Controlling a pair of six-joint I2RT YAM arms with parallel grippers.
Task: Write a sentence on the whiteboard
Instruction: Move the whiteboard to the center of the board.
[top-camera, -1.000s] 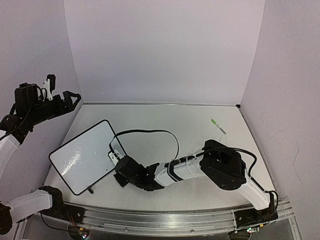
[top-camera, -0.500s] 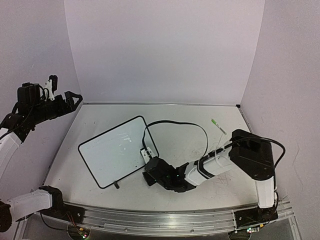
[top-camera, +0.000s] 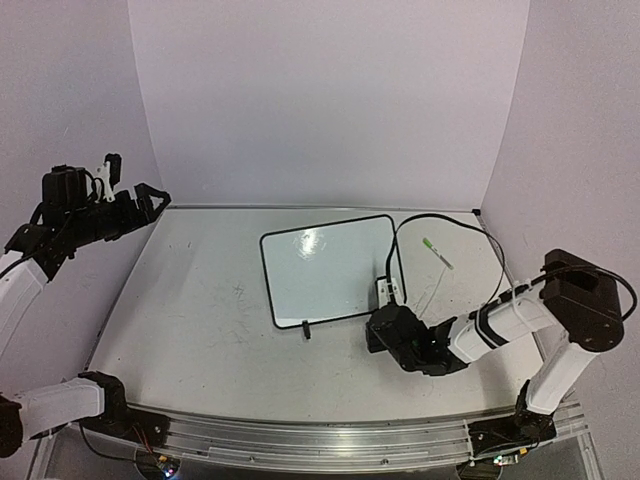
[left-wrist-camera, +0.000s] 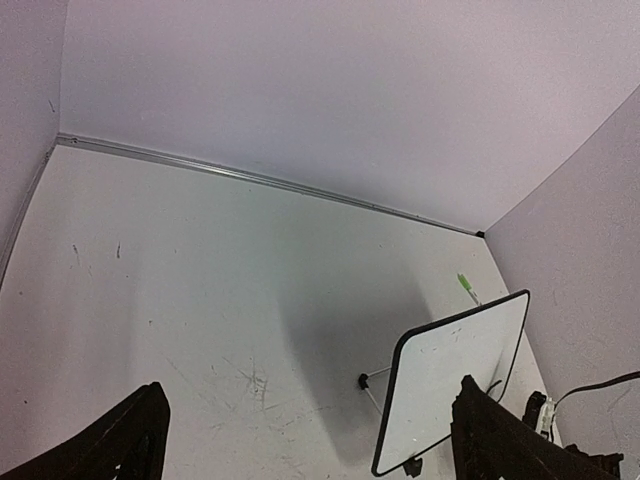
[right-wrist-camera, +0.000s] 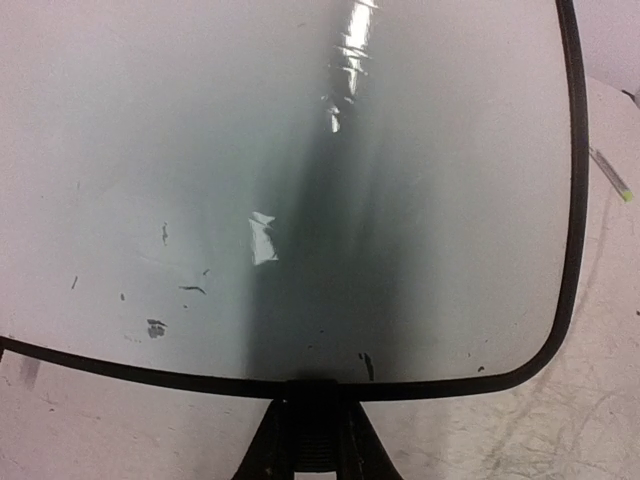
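Since right gripper (top-camera: 386, 293) only pinches the whiteboard (top-camera: 328, 268) by one edge, mid table (top-camera: 200, 320), board may twist or slip out; left gripper (top-camera: 143, 197) open, raised far left, no sentence visible

Whiteboard (top-camera: 328, 270) ctr-right; open room L.

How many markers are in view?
1: a green-tipped marker lies on the table, right of the whiteboard, towards the back wall. Another could be hidden behind the whiteboard.
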